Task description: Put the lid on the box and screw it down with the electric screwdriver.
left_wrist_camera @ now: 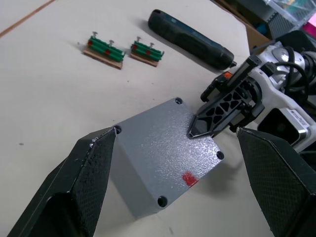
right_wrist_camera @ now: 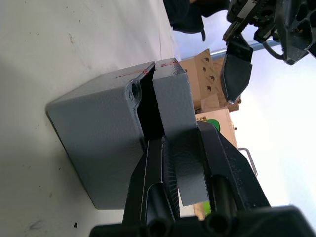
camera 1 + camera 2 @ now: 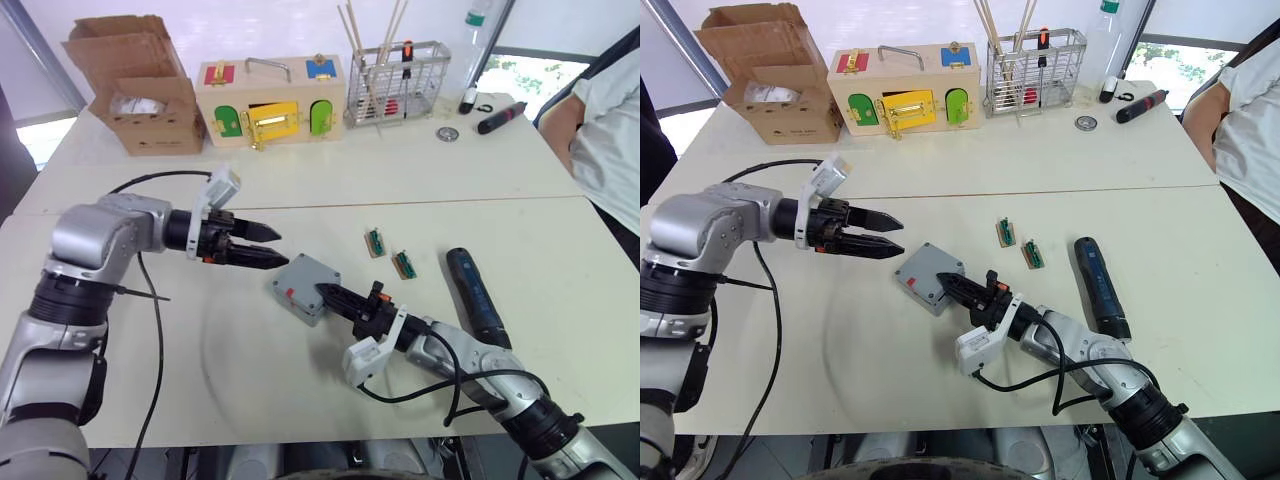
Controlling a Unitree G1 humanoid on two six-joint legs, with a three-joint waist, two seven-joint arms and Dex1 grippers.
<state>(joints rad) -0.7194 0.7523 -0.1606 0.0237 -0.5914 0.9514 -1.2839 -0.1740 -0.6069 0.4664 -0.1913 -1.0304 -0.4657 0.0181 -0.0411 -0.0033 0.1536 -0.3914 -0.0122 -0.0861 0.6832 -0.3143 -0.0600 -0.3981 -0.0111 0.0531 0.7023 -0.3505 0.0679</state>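
- Progress: the flat square grey plastic lid (image 2: 174, 106) sits over the small square grey plastic box (image 3: 304, 287) at the near middle of the white table (image 3: 200, 370), but the right wrist view shows a dark gap at one edge, so I judge it not yet seated flush; no screw is visible in the corner holes; the screwing step is not yet begun.
- Right gripper (image 2: 183, 148): fingers narrow, clamped on the lid's edge, one finger in the gap between lid and box, the other on the lid's outer face.
- Left gripper (image 3: 262, 246): fingers spread wide, holding nothing; it hovers just left of the box, tips apart from it.
- Thick dark blue-black cylindrical electric screwdriver (image 3: 478, 297): lies untouched on the table, right of the box, apart from both grippers.
- Two small green terminal blocks (image 3: 390, 253) lie between box and screwdriver, slightly farther back.
- Remaining, in my judgement: close the lid fully, take up the screwdriver, drive the corners.
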